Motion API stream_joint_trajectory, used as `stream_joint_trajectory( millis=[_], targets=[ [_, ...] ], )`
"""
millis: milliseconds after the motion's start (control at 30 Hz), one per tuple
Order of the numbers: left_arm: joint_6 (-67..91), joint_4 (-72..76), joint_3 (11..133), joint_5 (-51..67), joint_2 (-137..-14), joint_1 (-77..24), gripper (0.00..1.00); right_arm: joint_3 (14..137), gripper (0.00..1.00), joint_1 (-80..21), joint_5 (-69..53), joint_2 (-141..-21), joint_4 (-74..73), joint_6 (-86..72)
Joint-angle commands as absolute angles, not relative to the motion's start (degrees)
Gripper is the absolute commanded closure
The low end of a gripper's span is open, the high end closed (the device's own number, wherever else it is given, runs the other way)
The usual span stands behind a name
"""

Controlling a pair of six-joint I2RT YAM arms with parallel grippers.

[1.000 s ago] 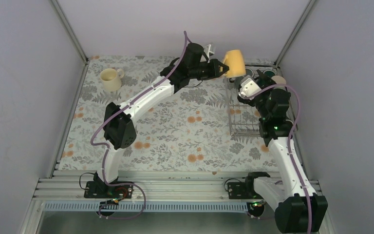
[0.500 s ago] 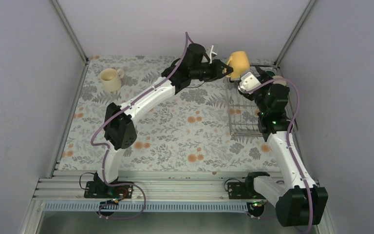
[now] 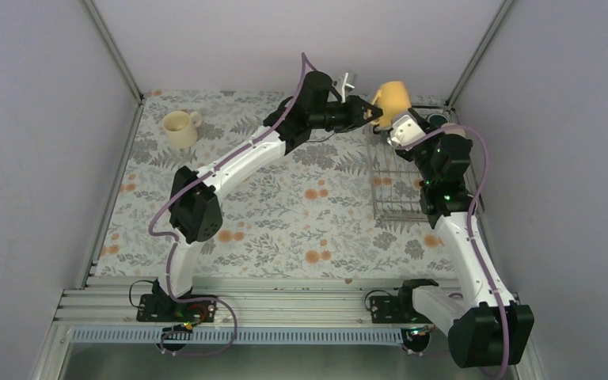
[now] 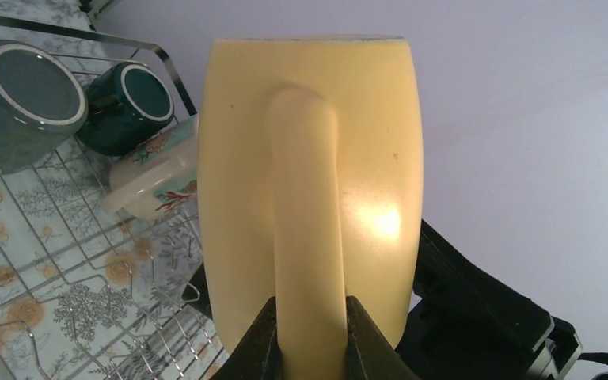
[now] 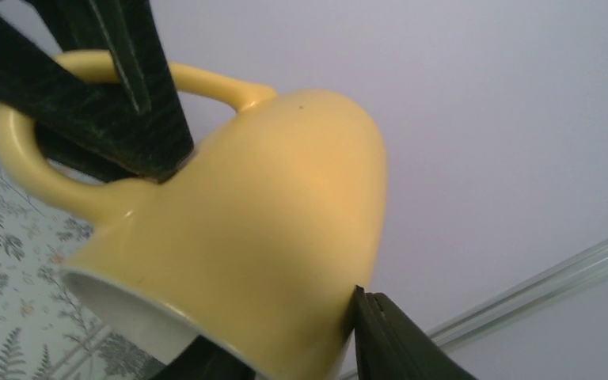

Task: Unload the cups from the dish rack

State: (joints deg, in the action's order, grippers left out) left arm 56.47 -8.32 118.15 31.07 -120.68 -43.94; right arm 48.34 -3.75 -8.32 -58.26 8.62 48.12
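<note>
A yellow cup (image 3: 393, 96) hangs in the air over the far end of the wire dish rack (image 3: 396, 198). My left gripper (image 4: 310, 332) is shut on its handle, which fills the gap between the jaws. From below, my right gripper (image 5: 285, 340) pinches the wall of the yellow cup (image 5: 253, 229) at its rim: one finger (image 5: 380, 332) presses the outside, the other sits in the mouth. Two dark teal cups (image 4: 28, 95) (image 4: 131, 99) and a cream patterned cup (image 4: 154, 178) lie in the rack (image 4: 63, 269). Another cream cup (image 3: 179, 127) stands on the table at far left.
The rack lies along the right side of the floral tabletop (image 3: 285, 214), close to the right wall. Grey walls close in the back and both sides. A metal rail (image 3: 285, 305) runs along the near edge by the arm bases.
My right gripper rose to the yellow cup and closed its jaws on the rim. My left gripper tilted and shifted the cup slightly right, keeping its hold on the handle.
</note>
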Motion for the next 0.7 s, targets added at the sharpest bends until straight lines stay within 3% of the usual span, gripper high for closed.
stream_joint_trajectory(
  millis=[0,100,133,433,567,667],
  targets=[
    [56.36,-1.6,117.92,34.29,-119.89,-44.94,0.98,51.24,0.74,-4.33,-7.85,-58.18,10.03,47.82],
    [55.73,-1.52,117.84,34.16,-119.71,-45.24,0.98,51.37,0.94,-4.39,-7.32,-57.81,10.48,47.9],
    [55.57,-1.35,117.77,34.06,-119.65,-45.3,0.98,51.33,0.96,-4.42,-7.08,-57.46,10.92,47.67],
    [53.63,-0.5,117.72,34.57,-119.74,-45.53,0.97,53.14,0.97,-4.53,-7.98,-56.44,8.52,46.67],
    [51.6,0.04,117.62,35.15,-119.71,-45.53,0.77,53.63,0.97,-4.5,-8.08,-56.34,7.47,46.84],
    [48.59,-0.11,118.24,34.88,-119.78,-45.53,0.43,54.61,0.97,-4.52,-8.39,-56.44,6.05,46.67]
  ],
)
